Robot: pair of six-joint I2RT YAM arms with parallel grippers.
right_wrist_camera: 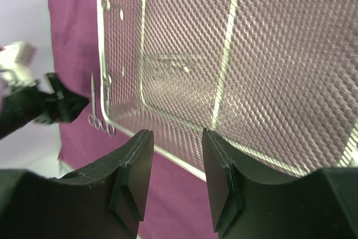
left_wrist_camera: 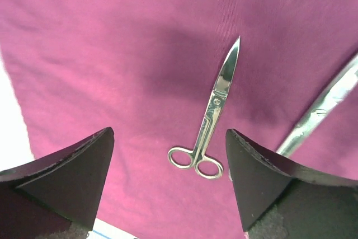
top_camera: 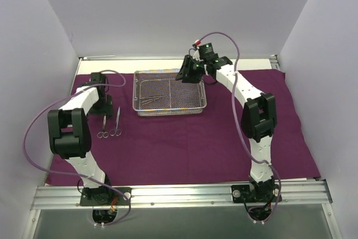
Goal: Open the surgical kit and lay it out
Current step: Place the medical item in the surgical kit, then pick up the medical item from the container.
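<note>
Purple cloth wrap (top_camera: 184, 144): laid open and flat over the worktop, reaching from the near rail to about the far edge of the wire-mesh tray (top_camera: 168, 112).

Two ring-handled instruments lie on the bare cloth left of the tray, level with its near-left corner. They lie side by side and apart, rings toward the near edge and tips pointing away. The outer one is a pair of scissors (top_camera: 104, 124); the second instrument (top_camera: 117, 122) lies nearer the tray.

Left hand (left_wrist_camera: 169, 132): positioned above the scissors (left_wrist_camera: 215, 107), left of the tray. Fingers (left_wrist_camera: 72, 177) spread wide, gripping nothing. The scissors lie flat between them, untouched.

The tray sits upright on the cloth. A few slim instruments (top_camera: 152, 101) lie in its near-left part; they are too small to make out individually.

Right hand (right_wrist_camera: 177, 135): over the tray's far-right corner, looking down into the mesh. Fingers (right_wrist_camera: 134, 177) stand moderately apart, with nothing between them.
</note>
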